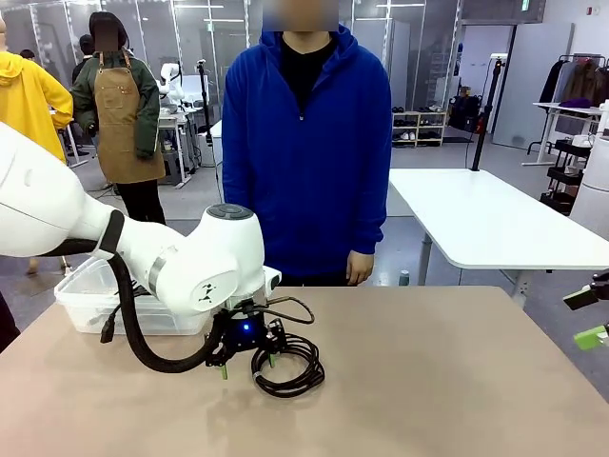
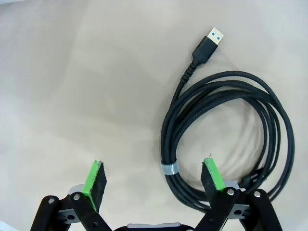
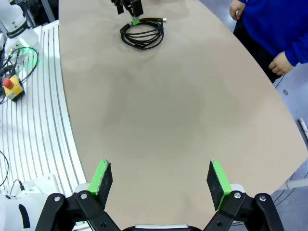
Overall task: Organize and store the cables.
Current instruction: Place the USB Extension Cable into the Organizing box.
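Cables: 1 coiled USB cable (image 2: 226, 134) lies on the table (image 1: 428, 381), not yet in the clear bin (image 1: 81, 300). My left gripper (image 2: 154, 175) hovers spread over its banded side; my right gripper (image 3: 161, 180) waits spread, well apart.

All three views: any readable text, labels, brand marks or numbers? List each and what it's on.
None readable.
Left arm: small black mark on the white wrist housing, a logo shape, not legible.
Green sign near the ceiling at the far wall: too small to read.
USB cable, its plug and grey band: no print visible.
Clear bin, table: no labels visible.
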`<control>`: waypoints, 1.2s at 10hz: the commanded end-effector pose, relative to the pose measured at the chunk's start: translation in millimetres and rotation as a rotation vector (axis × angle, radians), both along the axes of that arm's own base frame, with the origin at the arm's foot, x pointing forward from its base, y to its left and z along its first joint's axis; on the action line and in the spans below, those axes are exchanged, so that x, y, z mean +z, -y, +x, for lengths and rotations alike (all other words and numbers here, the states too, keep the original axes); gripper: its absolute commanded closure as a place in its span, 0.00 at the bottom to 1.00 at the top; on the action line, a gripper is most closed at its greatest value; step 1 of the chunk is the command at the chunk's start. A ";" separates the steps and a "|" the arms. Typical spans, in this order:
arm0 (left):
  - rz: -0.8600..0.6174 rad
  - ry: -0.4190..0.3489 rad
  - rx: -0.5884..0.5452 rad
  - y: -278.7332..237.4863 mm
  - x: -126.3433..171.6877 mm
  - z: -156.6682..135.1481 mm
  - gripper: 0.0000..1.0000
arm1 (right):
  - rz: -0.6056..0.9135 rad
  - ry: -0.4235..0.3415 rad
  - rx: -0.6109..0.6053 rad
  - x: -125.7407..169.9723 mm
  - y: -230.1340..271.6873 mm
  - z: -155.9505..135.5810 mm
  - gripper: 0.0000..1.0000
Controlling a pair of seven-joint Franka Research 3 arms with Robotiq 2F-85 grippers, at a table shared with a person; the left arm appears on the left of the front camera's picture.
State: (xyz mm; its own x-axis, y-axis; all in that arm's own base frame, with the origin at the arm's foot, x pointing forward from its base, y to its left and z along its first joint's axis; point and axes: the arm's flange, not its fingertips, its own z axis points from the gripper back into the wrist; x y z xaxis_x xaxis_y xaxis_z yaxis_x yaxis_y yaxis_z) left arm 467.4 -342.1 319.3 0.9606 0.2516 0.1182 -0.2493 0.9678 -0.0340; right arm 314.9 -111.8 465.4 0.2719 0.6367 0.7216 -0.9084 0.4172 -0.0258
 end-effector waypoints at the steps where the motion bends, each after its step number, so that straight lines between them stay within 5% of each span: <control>1: 0.021 -0.001 0.025 12.8 -8.1 10.4 0.00 | 0.013 -0.001 -0.002 0.1 -1.0 -1.1 0.00; 2: 0.026 0.002 0.032 13.1 -8.5 9.9 0.38 | 0.013 -0.001 -0.002 0.1 -1.0 -1.1 0.00; 3: 0.031 0.005 0.036 12.9 -8.6 9.7 0.59 | 0.013 -0.001 -0.002 0.1 -1.0 -1.1 0.00; 4: 0.057 0.013 0.050 13.9 -10.2 11.4 0.97 | 0.013 -0.001 -0.002 0.1 -1.0 -1.1 0.00; 11: 0.044 -0.027 0.061 11.6 -3.0 8.3 1.00 | 0.013 -0.001 -0.002 0.1 -1.0 -1.1 0.00; 12: 0.007 -0.079 0.050 10.6 2.8 8.8 1.00 | 0.013 -0.001 -0.002 0.1 -1.0 -1.1 0.00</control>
State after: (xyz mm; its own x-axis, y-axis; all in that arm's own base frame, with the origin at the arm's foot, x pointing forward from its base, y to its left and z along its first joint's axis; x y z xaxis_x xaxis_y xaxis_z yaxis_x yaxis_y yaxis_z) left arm 473.9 -351.8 312.7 0.9521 0.2870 0.1057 -0.2878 0.9577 -0.0074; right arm 314.5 -112.0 465.3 0.2730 0.6359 0.7219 -0.9085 0.4171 -0.0239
